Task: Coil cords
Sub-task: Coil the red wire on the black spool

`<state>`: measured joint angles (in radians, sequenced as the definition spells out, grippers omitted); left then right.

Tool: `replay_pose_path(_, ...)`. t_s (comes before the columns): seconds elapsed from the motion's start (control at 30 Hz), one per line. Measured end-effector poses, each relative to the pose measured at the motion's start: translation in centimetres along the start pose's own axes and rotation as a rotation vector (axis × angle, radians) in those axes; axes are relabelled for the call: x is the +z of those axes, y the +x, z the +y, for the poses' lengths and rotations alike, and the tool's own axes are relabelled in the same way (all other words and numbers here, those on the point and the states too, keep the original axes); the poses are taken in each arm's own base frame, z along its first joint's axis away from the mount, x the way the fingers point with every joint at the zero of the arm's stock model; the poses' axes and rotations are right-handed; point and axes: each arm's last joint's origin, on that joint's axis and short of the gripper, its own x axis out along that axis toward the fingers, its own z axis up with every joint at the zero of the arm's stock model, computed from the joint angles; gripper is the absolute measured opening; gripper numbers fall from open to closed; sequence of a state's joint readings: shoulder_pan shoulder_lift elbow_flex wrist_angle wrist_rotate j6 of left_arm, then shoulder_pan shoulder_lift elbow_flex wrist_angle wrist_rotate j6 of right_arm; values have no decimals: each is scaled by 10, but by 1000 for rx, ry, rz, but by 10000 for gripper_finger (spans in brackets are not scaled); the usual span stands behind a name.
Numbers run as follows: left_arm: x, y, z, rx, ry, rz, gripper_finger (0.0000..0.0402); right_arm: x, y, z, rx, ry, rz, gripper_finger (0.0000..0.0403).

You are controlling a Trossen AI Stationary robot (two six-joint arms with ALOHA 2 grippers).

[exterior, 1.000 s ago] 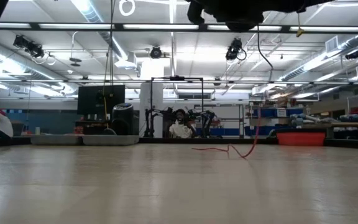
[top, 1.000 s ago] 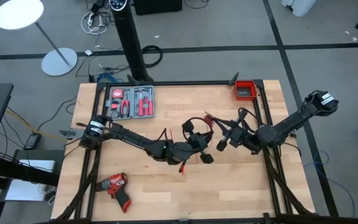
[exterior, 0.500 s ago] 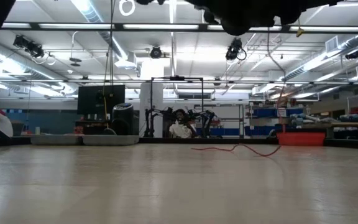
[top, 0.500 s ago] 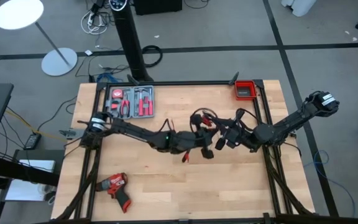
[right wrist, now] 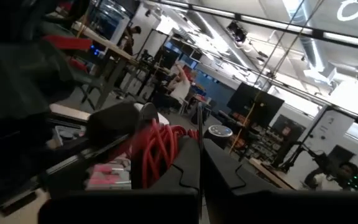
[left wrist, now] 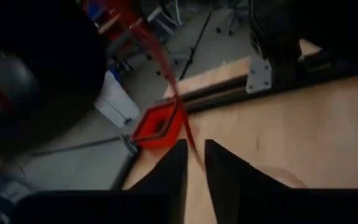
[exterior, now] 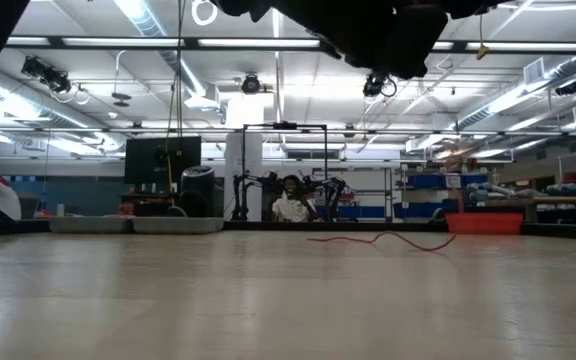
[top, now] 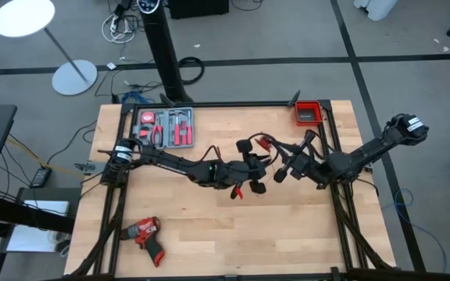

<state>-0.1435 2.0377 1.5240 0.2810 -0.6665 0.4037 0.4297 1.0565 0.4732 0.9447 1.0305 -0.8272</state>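
The thin red wire runs between my two grippers above the middle of the table. Several of its loops stand bunched beside my right gripper, which is shut. A loose stretch lies on the table, and a red bit shows under my left arm. My left gripper is slightly open, and a strand of the wire runs down into the gap between its fingers. I cannot tell whether that strand touches them. The two grippers face each other closely. I cannot pick out a black cord among the dark arms. My right gripper is shut on the red wire at its bunched loops, which disappear behind one finger, so the pinch itself is hidden. The fingers point about level, toward the table's left. The loops stand raised off the table.
A grey tray of red-handled tools lies at the far left, a red bin at the far right corner, and a red drill at the near left. Bare wood stretches along the near edge.
My left gripper has gone toward the table's far edge and a little toward the right gripper, rolling as it went. A stretch of red wire that rose off the table has dropped and now lies flat on the wood.
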Motion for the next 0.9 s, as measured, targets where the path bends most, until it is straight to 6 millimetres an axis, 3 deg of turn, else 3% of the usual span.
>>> replay_pose_path(0.2, -18, 1, -5, -18, -157, 53, 103, 4, -2, -11, -37, 8, 5, 0)
replay_pose_path(0.63, -32, -4, -21, -304, -270, 72, 108, 7, -14, -26, -39, -49, 39, 0)
replay_pose_path(0.73, -31, 0, -17, -365, -370, 59, 106, 7, -15, -26, -28, -56, 40, 0)
replay_pose_path(0.9, -32, 11, -2, -327, -528, 39, 104, 6, -12, -26, -20, -31, 21, 0)
